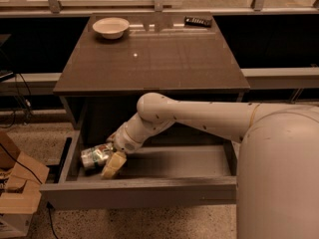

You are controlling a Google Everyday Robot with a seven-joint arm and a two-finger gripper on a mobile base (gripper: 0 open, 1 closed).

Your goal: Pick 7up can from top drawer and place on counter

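The 7up can (93, 156), silver-white with green markings, lies on its side at the left end of the open top drawer (144, 192). My gripper (107, 161) is down inside the drawer, right against the can's right end. My white arm reaches in from the right, below the counter's front edge. The counter (154, 59) is the glossy grey-brown top of the cabinet, above and behind the drawer.
A shallow white bowl (110, 27) stands at the counter's back left and a dark remote (198, 21) at its back right. A cardboard box (15, 193) and cables lie on the floor to the left. The robot's body (279, 178) fills the right.
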